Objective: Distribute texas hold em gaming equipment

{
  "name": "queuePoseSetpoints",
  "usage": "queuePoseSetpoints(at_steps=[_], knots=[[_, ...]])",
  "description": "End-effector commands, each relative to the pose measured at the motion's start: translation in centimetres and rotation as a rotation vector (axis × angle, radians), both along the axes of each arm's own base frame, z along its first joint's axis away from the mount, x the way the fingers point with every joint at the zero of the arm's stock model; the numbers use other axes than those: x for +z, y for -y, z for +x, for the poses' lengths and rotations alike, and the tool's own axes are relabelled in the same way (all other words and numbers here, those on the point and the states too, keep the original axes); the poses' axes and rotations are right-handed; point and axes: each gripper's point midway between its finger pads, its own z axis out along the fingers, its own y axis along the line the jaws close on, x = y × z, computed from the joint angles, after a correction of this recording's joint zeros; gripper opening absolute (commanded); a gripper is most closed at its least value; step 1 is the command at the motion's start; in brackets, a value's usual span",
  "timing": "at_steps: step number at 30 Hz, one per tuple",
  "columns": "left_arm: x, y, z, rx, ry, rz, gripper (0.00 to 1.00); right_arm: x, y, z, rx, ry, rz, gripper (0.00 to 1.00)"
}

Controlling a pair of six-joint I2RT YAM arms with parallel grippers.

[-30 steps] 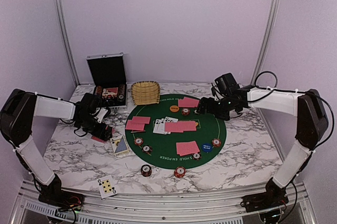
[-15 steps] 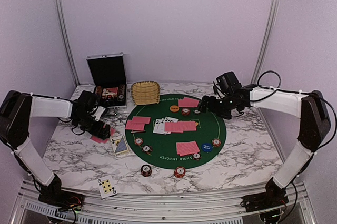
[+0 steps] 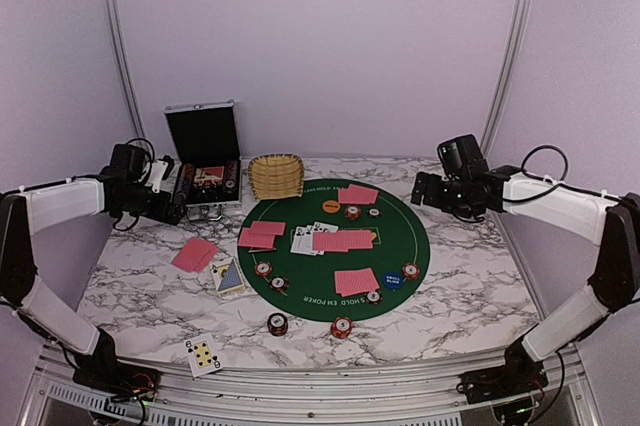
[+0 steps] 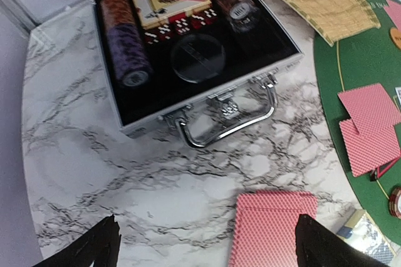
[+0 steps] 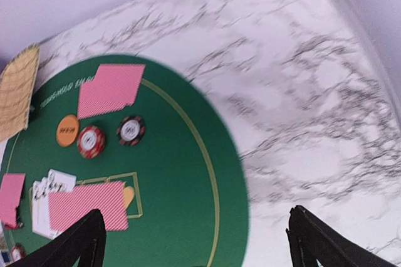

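Left gripper [image 3: 179, 208] has withdrawn from the cards [image 3: 195, 254]

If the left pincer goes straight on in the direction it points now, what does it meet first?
Probably the pink-backed cards on the marble table, lying between the tips of the open left pincer; the black case sits further along. Depth is unclear, so bare marble is possible.
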Motion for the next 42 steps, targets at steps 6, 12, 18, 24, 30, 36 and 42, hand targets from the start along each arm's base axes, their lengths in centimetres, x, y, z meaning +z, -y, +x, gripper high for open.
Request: queuePoseSetpoints(at_steps=[6,12,18,24,30,36,42], knots=[[4.9,-1.7,2.5,0.03,0.452,-0.098,0.99,5.8,12.7,-3.3,-0.452,0.55,-0.336,0.99],[3.4,-2.5,1.6,0.075,0.541,-0.145,0.99,4.3,15.6,-5.7,-0.53,0.594,-0.476,0.99],[1.8,-3.0,1.3,0.096,0.568,-0.137,0.99,2.2,17.5,-7.3,-0.552,0.672,-0.5,0.99],[2.0,-3.7,-0.1,0.12,0.679,-0.132,0.99,1.3,18.7,-7.7,-0.574,0.724,-0.542,0.99],[1.3,-4.6,-1.6,0.173,0.736,-0.129,0.99,1.3,18.0,-6.6,-0.523,0.777,-0.54,0.99],[1.4,-5.4,-1.4,0.224,0.745,-0.127,0.99,1.2,17.2,-6.0,-0.448,0.803,-0.541,0.99],[1.3,-6.0,-1.2,0.261,0.739,-0.12,0.99,1.3,16.2,-5.7,-0.374,0.828,-0.547,0.99]])
